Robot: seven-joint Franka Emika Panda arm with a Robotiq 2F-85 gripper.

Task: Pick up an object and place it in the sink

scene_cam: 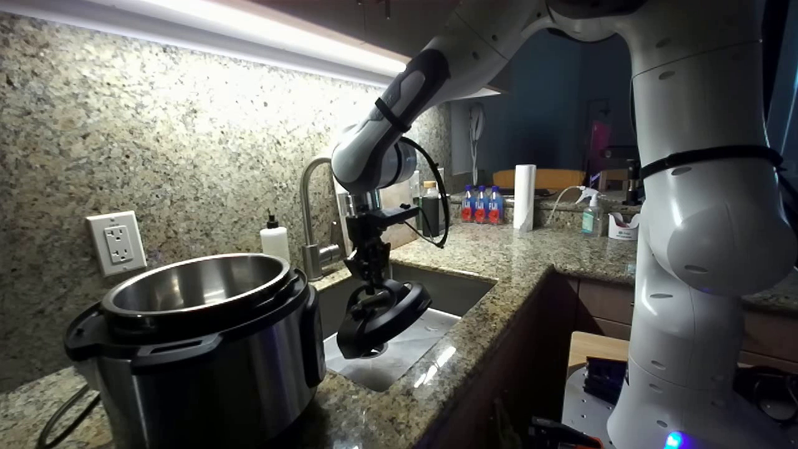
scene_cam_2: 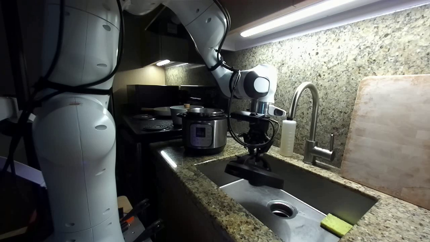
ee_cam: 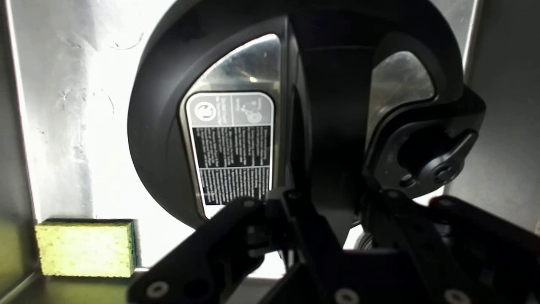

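At speckled granite counter, apparently in placing step, lower tilted round black domed lid, held over rectangular stainless-steel sink by arched black handle in part-closed black tool, then release.

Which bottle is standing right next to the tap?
The white bottle with the black pump. It stands beside the faucet; the three blue-and-red bottles and the spray bottle are farther off.

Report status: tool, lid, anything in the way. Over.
Tool clamped on lid by its handle. Lid tilted, hanging over sink, not yet set down. Yellow sponge in sink, off to one side, likely clear.
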